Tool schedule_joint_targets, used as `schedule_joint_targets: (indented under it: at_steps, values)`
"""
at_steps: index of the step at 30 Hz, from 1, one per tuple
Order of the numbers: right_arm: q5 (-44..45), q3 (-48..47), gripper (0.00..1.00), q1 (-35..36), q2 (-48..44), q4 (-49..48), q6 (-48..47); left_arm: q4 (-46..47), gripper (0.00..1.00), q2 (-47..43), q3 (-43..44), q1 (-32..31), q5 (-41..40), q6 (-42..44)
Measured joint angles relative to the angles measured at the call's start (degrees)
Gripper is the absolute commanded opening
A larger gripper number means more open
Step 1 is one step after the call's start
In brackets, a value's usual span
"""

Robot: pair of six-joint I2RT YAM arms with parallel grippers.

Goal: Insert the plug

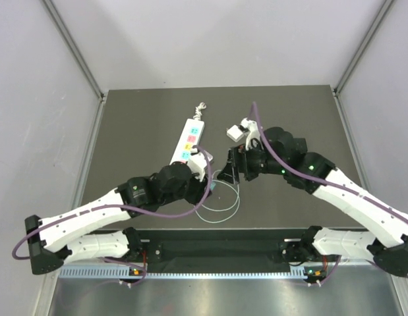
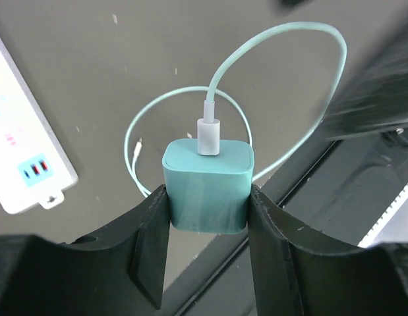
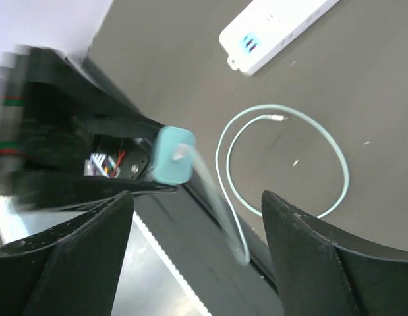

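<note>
The teal-green plug (image 2: 207, 187) is clamped between the two black fingers of my left gripper (image 2: 207, 199) and held above the table. Its thin cable (image 2: 277, 39) runs from a white connector on top into a loop on the table. In the top view the left gripper (image 1: 212, 181) holds the plug (image 1: 213, 187) just below the near end of the power strip (image 1: 188, 139). My right gripper (image 3: 197, 204) is open and empty. It faces the plug (image 3: 174, 155) from close by, and in the top view it (image 1: 231, 172) sits just right of the left gripper.
The white power strip (image 2: 22, 148) with coloured sockets lies at the left of the left wrist view and at the top of the right wrist view (image 3: 276, 29). A small white block (image 1: 236, 130) lies by the right arm. The cable loop (image 1: 217, 205) lies near the front edge.
</note>
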State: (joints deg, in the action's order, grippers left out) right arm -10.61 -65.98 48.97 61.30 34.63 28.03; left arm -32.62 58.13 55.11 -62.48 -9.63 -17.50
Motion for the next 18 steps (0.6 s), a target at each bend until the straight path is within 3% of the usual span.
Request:
schedule_joint_targets:
  at_steps: [7,18]
  values:
    - [-10.43,-0.59,0.72,-0.63,9.03,-1.2,2.29,2.64,0.0,-6.4,-1.01,-0.15,-0.33,3.8]
    - [-19.39,-0.59,0.65,-1.62,12.63,-7.43,6.14,3.1,0.0,-6.73,-2.34,-0.22,0.46,5.9]
